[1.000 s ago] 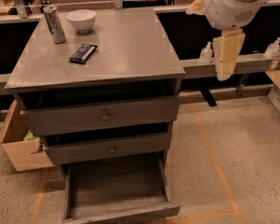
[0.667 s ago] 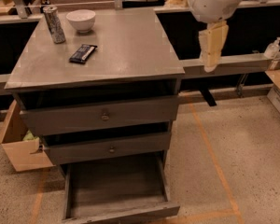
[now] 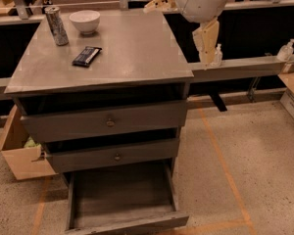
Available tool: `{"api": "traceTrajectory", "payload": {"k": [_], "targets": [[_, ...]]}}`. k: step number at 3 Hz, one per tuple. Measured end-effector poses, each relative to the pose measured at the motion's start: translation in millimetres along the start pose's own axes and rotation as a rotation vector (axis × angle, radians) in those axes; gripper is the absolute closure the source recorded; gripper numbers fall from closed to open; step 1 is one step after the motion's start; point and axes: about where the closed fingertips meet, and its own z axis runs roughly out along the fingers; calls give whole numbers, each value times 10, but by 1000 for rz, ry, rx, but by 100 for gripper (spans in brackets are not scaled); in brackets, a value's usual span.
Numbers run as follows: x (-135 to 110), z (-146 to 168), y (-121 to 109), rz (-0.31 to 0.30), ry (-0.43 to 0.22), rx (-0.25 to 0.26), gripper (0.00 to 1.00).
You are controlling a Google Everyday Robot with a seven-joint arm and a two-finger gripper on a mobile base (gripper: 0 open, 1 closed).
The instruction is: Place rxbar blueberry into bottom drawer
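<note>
The rxbar blueberry [image 3: 86,56], a flat dark bar, lies on the left part of the grey cabinet top [image 3: 137,48]. The bottom drawer [image 3: 121,194] is pulled open and nothing shows in it. The two upper drawers with round knobs are shut. My gripper [image 3: 206,42] hangs from the white arm above the cabinet's right rear corner. It is well to the right of the bar and holds nothing that I can see.
A silver patterned can [image 3: 56,26] and a white bowl [image 3: 85,21] stand behind the bar at the back left. A cardboard box [image 3: 19,155] sits on the floor at the left. A ledge with pump bottles [image 3: 286,50] runs at the right.
The arm and gripper have moved left, from beside the cabinet's right side to over its right rear corner. The bar and drawers have not moved.
</note>
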Motion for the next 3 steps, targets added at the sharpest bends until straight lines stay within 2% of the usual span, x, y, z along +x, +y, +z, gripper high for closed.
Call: {"api": "traceTrajectory", "payload": {"k": [1, 2, 3], "targets": [[0, 1, -1, 0, 0, 0, 0], [120, 114, -102, -39, 32, -25, 0], [426, 353, -251, -58, 75, -92, 0]]}}
